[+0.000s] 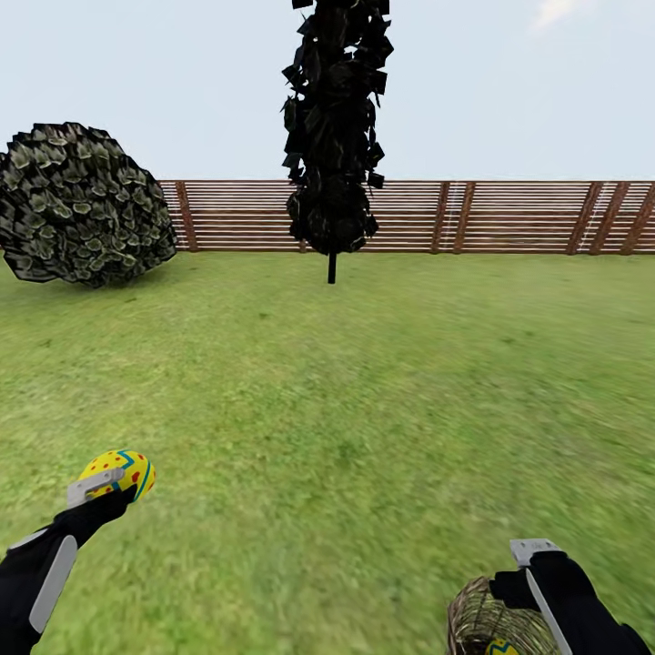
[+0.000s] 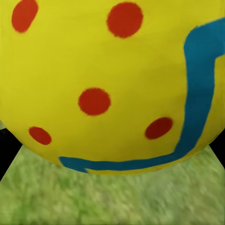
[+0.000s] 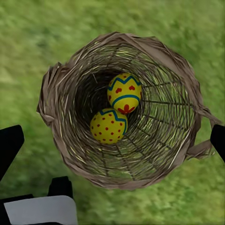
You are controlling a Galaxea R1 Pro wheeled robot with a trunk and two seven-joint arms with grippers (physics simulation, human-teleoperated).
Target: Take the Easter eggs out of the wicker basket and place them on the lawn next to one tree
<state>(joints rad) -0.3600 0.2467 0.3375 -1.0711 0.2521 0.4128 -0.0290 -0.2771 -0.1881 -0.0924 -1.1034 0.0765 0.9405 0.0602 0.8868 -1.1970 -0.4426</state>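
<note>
My left gripper (image 1: 107, 489) is shut on one yellow Easter egg (image 1: 122, 468) with red dots and a blue zigzag, held above the lawn (image 1: 327, 409) at the lower left. In the left wrist view that egg (image 2: 108, 79) looms very close. The wicker basket (image 1: 482, 623) stands on the grass at the bottom right. Inside it lie two eggs, one with red hearts (image 3: 124, 93) and one with red dots (image 3: 108, 125). My right gripper (image 1: 530, 566) hovers over the basket (image 3: 61, 93), open, its fingers (image 3: 9, 145) spread wide of the rim. The broad-crowned tree is out of view.
A narrow dark cypress (image 1: 333, 136) stands straight ahead by the brown slatted fence (image 1: 473, 216). A round bush (image 1: 82, 205) sits at the far left. Grass stretches from my arms to the fence.
</note>
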